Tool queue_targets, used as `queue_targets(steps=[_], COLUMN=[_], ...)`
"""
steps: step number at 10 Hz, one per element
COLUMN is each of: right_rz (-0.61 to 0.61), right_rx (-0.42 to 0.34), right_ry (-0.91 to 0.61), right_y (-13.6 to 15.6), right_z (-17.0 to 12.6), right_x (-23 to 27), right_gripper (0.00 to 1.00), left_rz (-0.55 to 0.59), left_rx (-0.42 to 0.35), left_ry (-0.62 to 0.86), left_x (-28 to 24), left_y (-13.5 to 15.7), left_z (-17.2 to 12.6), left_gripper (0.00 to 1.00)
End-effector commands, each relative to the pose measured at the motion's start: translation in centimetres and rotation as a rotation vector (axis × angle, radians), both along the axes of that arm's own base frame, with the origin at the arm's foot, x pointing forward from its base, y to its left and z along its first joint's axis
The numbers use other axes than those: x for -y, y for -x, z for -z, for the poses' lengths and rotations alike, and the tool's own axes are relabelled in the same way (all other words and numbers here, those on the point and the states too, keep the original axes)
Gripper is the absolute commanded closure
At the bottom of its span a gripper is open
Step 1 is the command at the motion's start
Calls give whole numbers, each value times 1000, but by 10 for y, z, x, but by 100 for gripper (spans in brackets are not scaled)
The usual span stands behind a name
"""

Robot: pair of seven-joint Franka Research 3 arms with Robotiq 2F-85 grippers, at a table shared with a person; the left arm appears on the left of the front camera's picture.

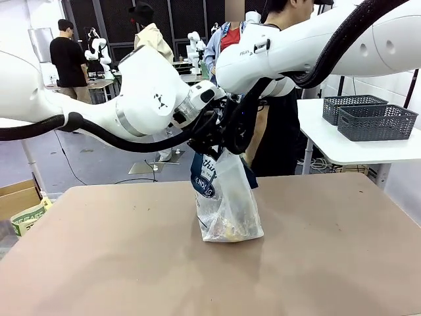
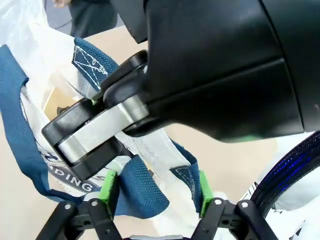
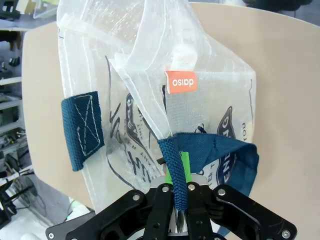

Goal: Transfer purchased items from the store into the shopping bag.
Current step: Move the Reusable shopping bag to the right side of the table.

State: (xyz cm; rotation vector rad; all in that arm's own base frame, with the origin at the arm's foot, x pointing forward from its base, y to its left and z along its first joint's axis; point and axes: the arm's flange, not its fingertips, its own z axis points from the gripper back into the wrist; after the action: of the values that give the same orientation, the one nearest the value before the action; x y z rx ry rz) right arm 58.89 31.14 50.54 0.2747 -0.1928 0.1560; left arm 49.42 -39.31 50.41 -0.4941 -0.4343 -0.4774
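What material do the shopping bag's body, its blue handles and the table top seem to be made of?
Shopping bag body: thin clear plastic film, glossy and crinkled; contents show through, a fine weave-like grid suggests reinforcement.
Blue handles: woven fabric webbing, matte, with visible ribbing and white cross-stitching.
Table top: smooth matte tan board, probably laminate or fibreboard; hard to tell.

A tan table (image 1: pixel 131 263) stands on grey floor (image 1: pixel 99 161), a white side table (image 1: pixel 342 148) at right.

shopping bag (image 1: pixel 227 197): clear crinkly plastic, navy straps, navy oval logo with white lettering, orange tag (image 3: pixel 181 81) | table (image 1: pixel 118 257): plain tan | baskets (image 1: pixel 375 122) at 2 o'clock: dark grey lattice | arms: white, black grippers, green pads (image 2: pixel 109 186)
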Motion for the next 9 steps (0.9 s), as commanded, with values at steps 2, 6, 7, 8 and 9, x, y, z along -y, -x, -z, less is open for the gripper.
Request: queue_targets(steps=[2,6,7,8,9], right_rz=[-11,-11,-8,-7,-5], right_rx=[-1,1,4,7,11], right_ry=[-17,-25,-28,-31,-35], right_y=[-3,-3,-3,-3,-3], right_z=[1,1,0,-1,-2], right_x=[0,0,1,1,2], right_gripper=[100,100,100,100,100], left_rz=[-38,-57,-56,-55,-56], left_rx=[-12,-21,-17,-13,-8], left_ry=[-10,-5,-6,-9,-12], left_x=[-1,-6,-8,-10,-14], left_y=[-5,-3,-2,-2,-2], left_z=[-4,-6,-7,-8,-11], left_gripper=[90,100,100,100,100])
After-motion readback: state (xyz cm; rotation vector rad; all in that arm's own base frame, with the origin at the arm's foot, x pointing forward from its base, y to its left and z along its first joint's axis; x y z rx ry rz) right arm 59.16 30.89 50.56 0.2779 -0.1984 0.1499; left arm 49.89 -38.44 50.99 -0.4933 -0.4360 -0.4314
